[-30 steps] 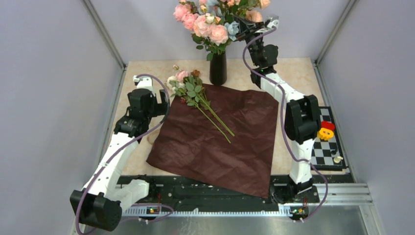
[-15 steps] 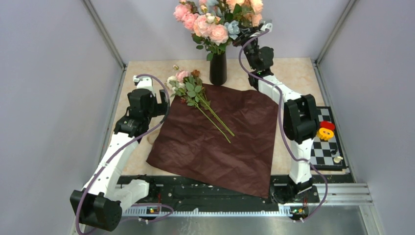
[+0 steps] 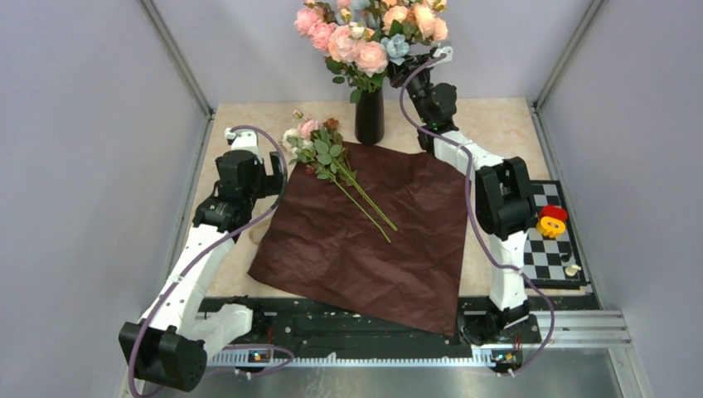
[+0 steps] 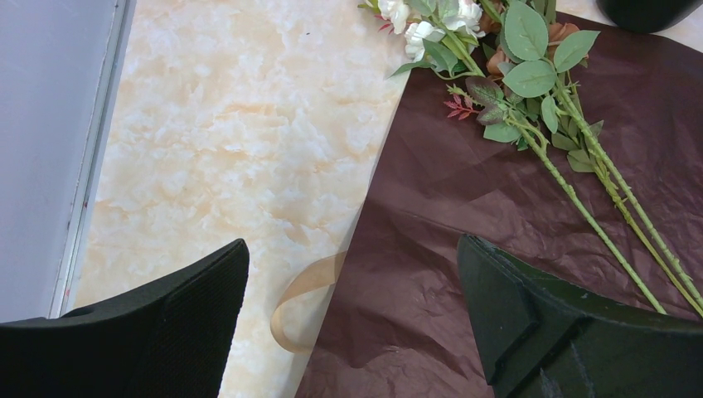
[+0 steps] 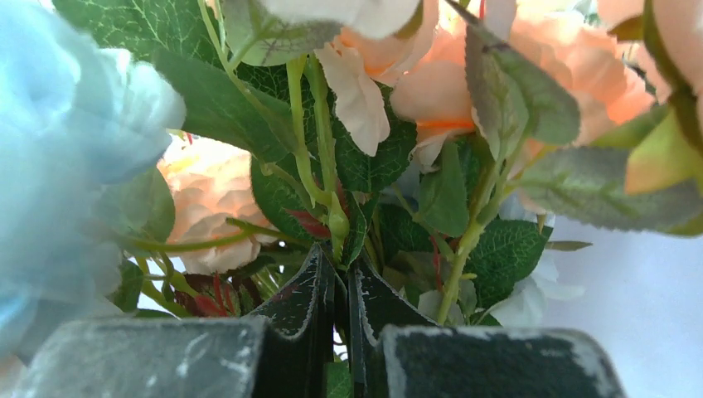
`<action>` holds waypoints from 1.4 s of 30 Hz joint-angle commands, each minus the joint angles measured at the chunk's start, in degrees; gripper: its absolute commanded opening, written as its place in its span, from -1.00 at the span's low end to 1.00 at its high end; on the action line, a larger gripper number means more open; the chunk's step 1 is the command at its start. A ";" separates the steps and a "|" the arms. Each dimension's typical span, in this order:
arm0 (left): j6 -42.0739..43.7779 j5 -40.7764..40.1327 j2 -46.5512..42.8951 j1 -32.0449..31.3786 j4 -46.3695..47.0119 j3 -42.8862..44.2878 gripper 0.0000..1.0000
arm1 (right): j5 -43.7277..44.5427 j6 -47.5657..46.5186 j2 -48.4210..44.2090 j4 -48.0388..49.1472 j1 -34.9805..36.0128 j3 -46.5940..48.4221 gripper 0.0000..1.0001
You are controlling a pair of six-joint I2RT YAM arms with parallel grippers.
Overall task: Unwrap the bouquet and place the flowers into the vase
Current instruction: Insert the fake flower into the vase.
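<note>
The bouquet lies unwrapped: its maroon paper (image 3: pixel 373 232) is spread flat, and small pale flowers (image 3: pixel 332 157) on long green stems rest across its far left corner. The same flowers (image 4: pixel 514 75) show in the left wrist view. The black vase (image 3: pixel 369 116) stands behind the paper, full of large peach, pink and blue blooms. My left gripper (image 4: pixel 352 274) hangs open over the paper's left edge, holding nothing. My right gripper (image 5: pixel 340 278) is up among the blooms above the vase, shut on a thin green flower stem (image 5: pixel 319 141).
A tan ribbon (image 4: pixel 303 290) loops on the marble tabletop beside the paper's left edge. A checkerboard plate (image 3: pixel 547 249) with a red and yellow part (image 3: pixel 552 222) sits at the right. Grey walls close in on both sides and behind.
The right arm has come down a little at the vase, among the blooms. The left arm, paper and lying flowers have not moved.
</note>
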 commanded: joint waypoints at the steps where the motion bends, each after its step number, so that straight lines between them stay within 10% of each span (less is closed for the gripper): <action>1: -0.06 -0.60 -0.65 0.27 1.98 -0.09 0.97 | -1.22 0.24 0.33 0.50 0.90 -0.31 -1.00; 12: -0.07 -0.79 -0.62 0.41 1.89 -0.01 0.97 | -1.75 0.89 1.22 -0.74 1.02 0.31 -0.99; 42: -0.15 -0.71 -0.83 0.50 1.72 -0.01 0.97 | 0.21 0.64 -4.22 2.47 1.14 -11.02 0.30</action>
